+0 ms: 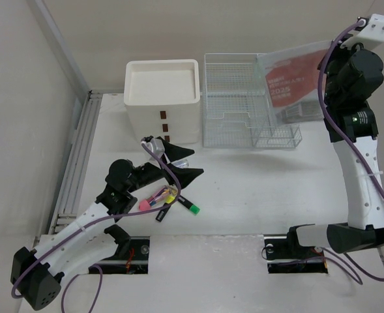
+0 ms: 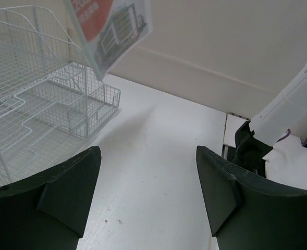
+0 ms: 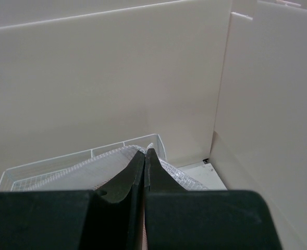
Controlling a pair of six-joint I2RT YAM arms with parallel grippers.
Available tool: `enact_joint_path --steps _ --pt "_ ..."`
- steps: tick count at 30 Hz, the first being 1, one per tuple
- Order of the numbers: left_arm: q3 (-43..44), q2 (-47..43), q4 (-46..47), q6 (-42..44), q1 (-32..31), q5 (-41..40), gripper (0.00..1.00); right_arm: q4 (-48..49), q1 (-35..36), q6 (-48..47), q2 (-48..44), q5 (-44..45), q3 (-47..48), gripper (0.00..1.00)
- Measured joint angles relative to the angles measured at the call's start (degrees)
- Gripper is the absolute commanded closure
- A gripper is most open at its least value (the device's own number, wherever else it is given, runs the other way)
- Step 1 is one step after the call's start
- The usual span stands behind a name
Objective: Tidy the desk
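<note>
The desk (image 1: 257, 189) is a wide white tabletop between beige walls. My right gripper (image 1: 330, 67) is raised at the back right and shut on the edge of a clear mesh folder (image 1: 293, 81) with a red-and-white booklet inside. It holds the folder tilted over the white wire rack (image 1: 234, 98). In the right wrist view the shut fingertips (image 3: 144, 152) pinch the folder (image 3: 90, 174). My left gripper (image 1: 190, 164) is open and empty, raised over the desk in front of the drawer unit. In the left wrist view (image 2: 148, 177) only bare desk (image 2: 153, 156) lies between its fingers.
A white drawer unit (image 1: 162, 98) with brown handles stands left of the rack. A few markers (image 1: 162, 195), one with a green cap (image 1: 190, 207), lie on the desk by my left arm. The rack (image 2: 33, 104) and folder (image 2: 109, 26) show in the left wrist view.
</note>
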Motion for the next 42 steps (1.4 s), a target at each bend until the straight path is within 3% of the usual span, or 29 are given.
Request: enact_joint_path --steps 23,42 --pt "0.0 -0.4 0.0 -0.2 0.0 0.0 0.29 13.1 2.3 4.9 2.4 9.6 -10.1 1.00" --pt "0.0 -0.2 0.0 -0.2 0.0 0.2 0.28 14.2 1.5 13.2 2.8 10.8 -12.2 1.00"
